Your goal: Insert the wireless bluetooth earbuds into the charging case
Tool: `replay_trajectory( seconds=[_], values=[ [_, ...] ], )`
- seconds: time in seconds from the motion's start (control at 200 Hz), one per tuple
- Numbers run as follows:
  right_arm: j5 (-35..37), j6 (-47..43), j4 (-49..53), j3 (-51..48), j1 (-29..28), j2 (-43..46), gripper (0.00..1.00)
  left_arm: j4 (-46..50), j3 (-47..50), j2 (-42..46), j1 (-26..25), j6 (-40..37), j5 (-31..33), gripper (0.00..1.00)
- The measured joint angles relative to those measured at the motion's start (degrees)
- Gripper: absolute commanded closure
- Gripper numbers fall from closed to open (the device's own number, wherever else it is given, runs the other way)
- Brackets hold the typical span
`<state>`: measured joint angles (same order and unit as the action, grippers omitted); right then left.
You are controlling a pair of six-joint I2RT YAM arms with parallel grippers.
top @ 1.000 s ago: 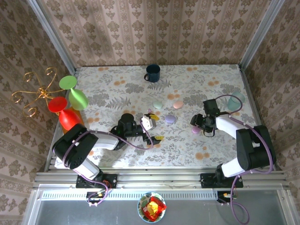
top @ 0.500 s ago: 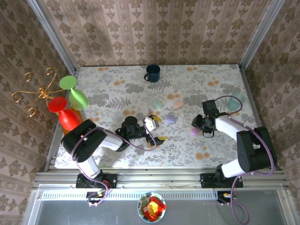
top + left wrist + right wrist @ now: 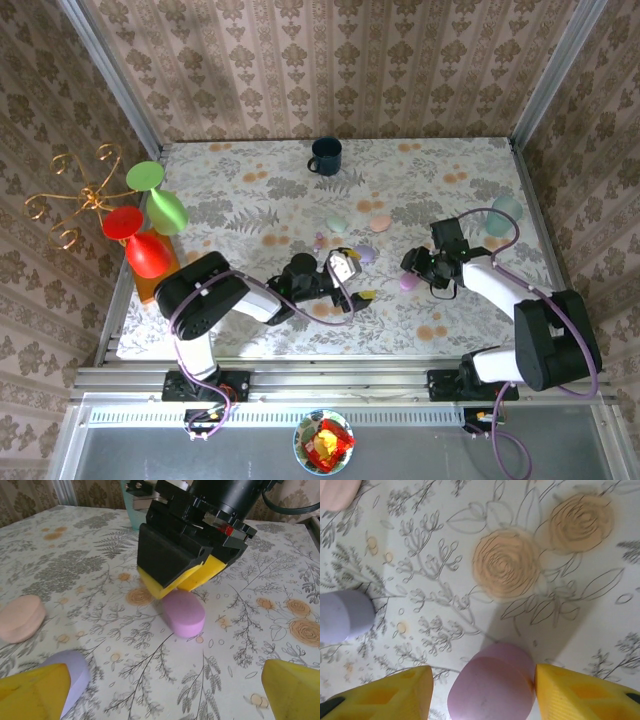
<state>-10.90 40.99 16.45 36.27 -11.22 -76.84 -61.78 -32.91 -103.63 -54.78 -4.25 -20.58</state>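
A pink oval case (image 3: 492, 685) is held just above the floral table between the yellow fingers of my right gripper (image 3: 485, 687). The gripper is part open because it is closed on the wide case. The same case (image 3: 408, 283) sits under the right gripper (image 3: 412, 272) in the top view. My left gripper (image 3: 352, 276) is open and empty, pointing at the pink case (image 3: 184, 612) and the right gripper (image 3: 182, 577). A lilac case (image 3: 365, 256) lies by its left finger. A tiny pale bit (image 3: 320, 239), maybe an earbud, is too small to tell.
A mint case (image 3: 336, 224) and a peach case (image 3: 379, 223) lie behind the lilac one. A blue mug (image 3: 325, 155) stands at the back, a teal cup (image 3: 505, 213) at the right edge. Red and green glasses (image 3: 150, 215) crowd the left edge.
My left gripper has moved right across the table, close to the lilac and pink cases. My right gripper has shifted slightly left, the pink case with it.
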Motion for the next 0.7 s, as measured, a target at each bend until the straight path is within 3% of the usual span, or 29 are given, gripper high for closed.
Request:
replay_trajectory(
  seconds=[0.27, 0.52, 0.7],
  values=[
    [-1.09, 1.62, 0.33, -2.60, -0.85, 7.50, 0.39, 8.83, -8.48, -5.90, -5.16, -0.46, 3.96, 0.04],
    [0.61, 1.64, 1.14, -6.40, 8.94, 22.23, 0.38, 16.48, -17.14, -11.67, -7.91, -0.42, 8.46, 0.09],
    [0.52, 1.62, 2.16, -10.10, 12.50, 26.43, 0.38, 18.08, -20.46, -15.26, -8.15, -0.02, 9.53, 0.16]
  ],
)
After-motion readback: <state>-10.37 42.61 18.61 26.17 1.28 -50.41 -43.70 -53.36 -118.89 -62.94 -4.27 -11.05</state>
